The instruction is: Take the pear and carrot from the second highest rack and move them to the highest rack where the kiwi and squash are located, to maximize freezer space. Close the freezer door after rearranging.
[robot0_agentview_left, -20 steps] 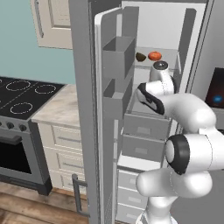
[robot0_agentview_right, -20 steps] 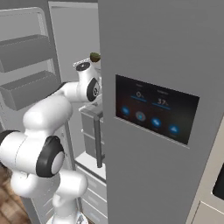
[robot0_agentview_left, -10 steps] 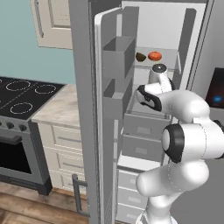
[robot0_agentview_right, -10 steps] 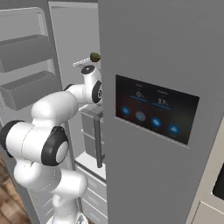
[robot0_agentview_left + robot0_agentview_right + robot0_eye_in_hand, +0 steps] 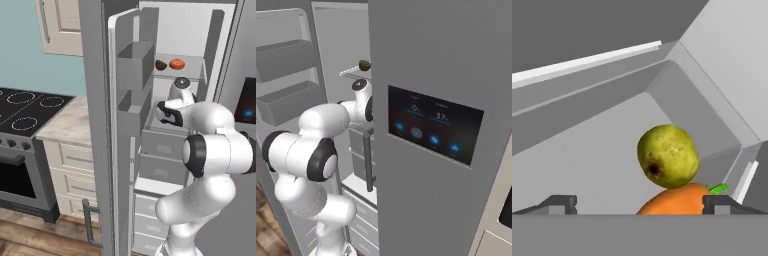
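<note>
In the hand view a green-yellow pear (image 5: pixel 667 156) rests against an orange carrot (image 5: pixel 674 204) with a green top, both on the second highest rack (image 5: pixel 587 170) near its back corner. My gripper (image 5: pixel 639 206) is open, its fingertips (image 5: pixel 559 202) low at either side, with the carrot between and just ahead of them. It touches neither thing. On the highest rack (image 5: pixel 192 71) above lie the brown kiwi (image 5: pixel 161 65) and the orange-red squash (image 5: pixel 176 64). The kiwi (image 5: pixel 364 64) also peeks out in the right base view. The freezer door (image 5: pixel 131 75) stands open to the left.
Door bins (image 5: pixel 134 102) jut out close to the left of my wrist. Grey drawers (image 5: pixel 160 147) sit below the racks. The other fridge door with its display panel (image 5: pixel 433 127) stays shut on the right. A stove (image 5: pixel 22 102) and counter (image 5: pixel 65 125) lie left.
My elbow has risen and swung a little toward the freezer. The hand stays at the second highest rack with the jaws still wide.
</note>
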Available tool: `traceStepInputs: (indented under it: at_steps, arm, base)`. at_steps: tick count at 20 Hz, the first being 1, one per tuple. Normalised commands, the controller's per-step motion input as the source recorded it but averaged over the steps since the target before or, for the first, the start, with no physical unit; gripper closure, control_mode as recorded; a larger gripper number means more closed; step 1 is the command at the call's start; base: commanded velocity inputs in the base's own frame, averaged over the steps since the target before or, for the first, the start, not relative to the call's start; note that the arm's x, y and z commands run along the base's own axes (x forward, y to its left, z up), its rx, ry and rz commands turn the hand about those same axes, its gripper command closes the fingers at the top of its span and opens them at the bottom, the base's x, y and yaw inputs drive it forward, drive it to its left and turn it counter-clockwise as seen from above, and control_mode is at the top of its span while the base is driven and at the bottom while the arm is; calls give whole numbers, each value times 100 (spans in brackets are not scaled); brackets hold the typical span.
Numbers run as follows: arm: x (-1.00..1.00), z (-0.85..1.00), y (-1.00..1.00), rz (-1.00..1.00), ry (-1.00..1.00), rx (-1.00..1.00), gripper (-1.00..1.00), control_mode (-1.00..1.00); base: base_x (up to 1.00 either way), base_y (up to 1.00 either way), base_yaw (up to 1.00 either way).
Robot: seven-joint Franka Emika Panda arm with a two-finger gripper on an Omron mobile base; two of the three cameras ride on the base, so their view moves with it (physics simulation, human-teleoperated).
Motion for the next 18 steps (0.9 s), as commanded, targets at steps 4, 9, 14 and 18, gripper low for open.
traceStepInputs:
  at_steps: [4, 9, 14, 18]
  arm:
    - [35, -14, -8, 0, 0, 0, -100, -100]
    - [24, -34, 0, 0, 0, 0, -100, -100]
    - [15, -10, -2, -3, 0, 0, -100, -100]
    - [11, 0, -10, -5, -8, 0, -100, -100]
  base:
    - [0, 0, 0]
    - [0, 0, 0]
    - [0, 0, 0]
    - [0, 0, 0]
